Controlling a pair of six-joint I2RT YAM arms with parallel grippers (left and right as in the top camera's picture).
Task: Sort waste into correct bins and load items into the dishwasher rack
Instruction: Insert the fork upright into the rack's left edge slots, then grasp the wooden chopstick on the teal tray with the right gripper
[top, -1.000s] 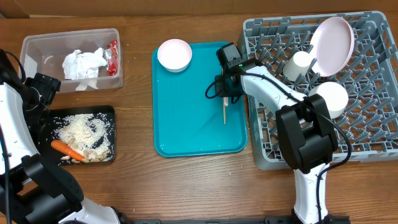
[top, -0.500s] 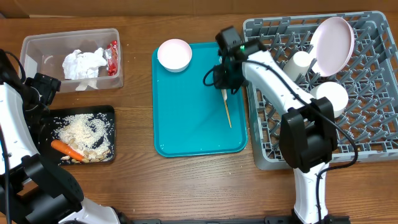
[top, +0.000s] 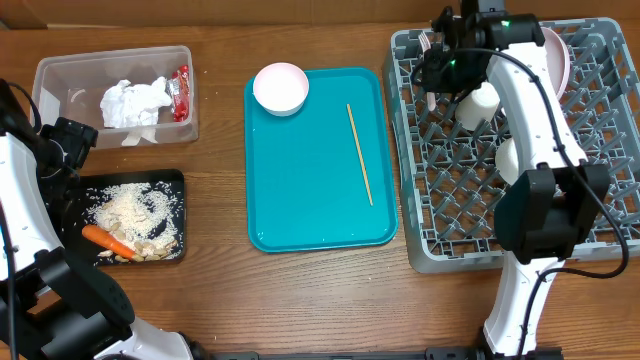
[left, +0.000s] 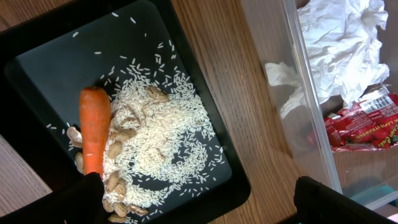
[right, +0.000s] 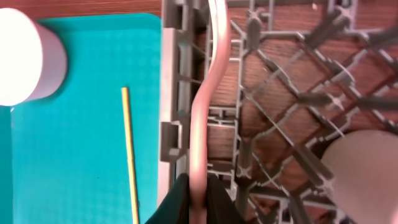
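Note:
My right gripper (top: 440, 65) is shut on the white fork (right: 202, 112) and holds it over the back left edge of the grey dishwasher rack (top: 590, 215). The rack holds the plate (top: 548, 55), the cup (top: 484, 103) and a bowl (top: 508, 160) partly behind my arm. The other bowl (top: 280, 88) and the wooden stick (top: 359, 153) lie on the teal tray (top: 300, 200). My left gripper (left: 205, 208) is open and empty above the black tray (top: 172, 182) with rice (left: 155, 143) and carrot (left: 94, 127). The clear tub (top: 60, 75) holds the napkin (top: 135, 102) and red wrapper (top: 180, 92).
The teal tray lies between the bins on the left and the rack on the right. The rack's upright pegs (right: 280, 74) stand close under the fork. Bare wooden table shows along the front edge.
My right arm rose from the teal tray and swung right to the rack's back left corner with the fork. The wooden stick was left tilted on the tray. The left arm stayed still.

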